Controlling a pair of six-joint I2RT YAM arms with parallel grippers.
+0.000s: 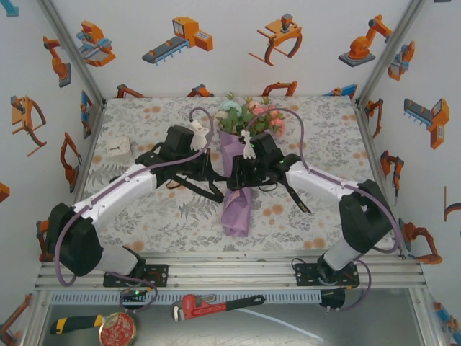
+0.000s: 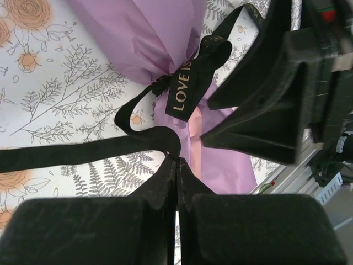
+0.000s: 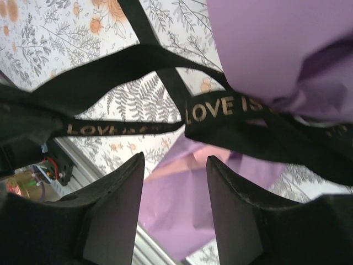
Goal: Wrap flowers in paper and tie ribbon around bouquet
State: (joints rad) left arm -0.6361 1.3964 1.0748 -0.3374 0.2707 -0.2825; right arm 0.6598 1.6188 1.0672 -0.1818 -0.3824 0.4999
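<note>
On near shelf, below arm bases: saw red pipe wrench (image 1: 216, 306). Further in, on floral table cover (image 1: 166, 223), found bouquet (image 1: 235, 209) lying with lilac paper (image 2: 143, 33) tail toward near edge. Noted black ribbon (image 2: 185, 91) cinched round paper neck, loose ends trailing over cover. Saw left gripper (image 2: 175, 163) clamped tight on ribbon strand just beside bouquet. Saw right gripper (image 3: 175, 160) with fingers parted, nothing between, ribbon just beyond tips. At far end, noted flowers (image 1: 248, 115) fanning out of paper.
</note>
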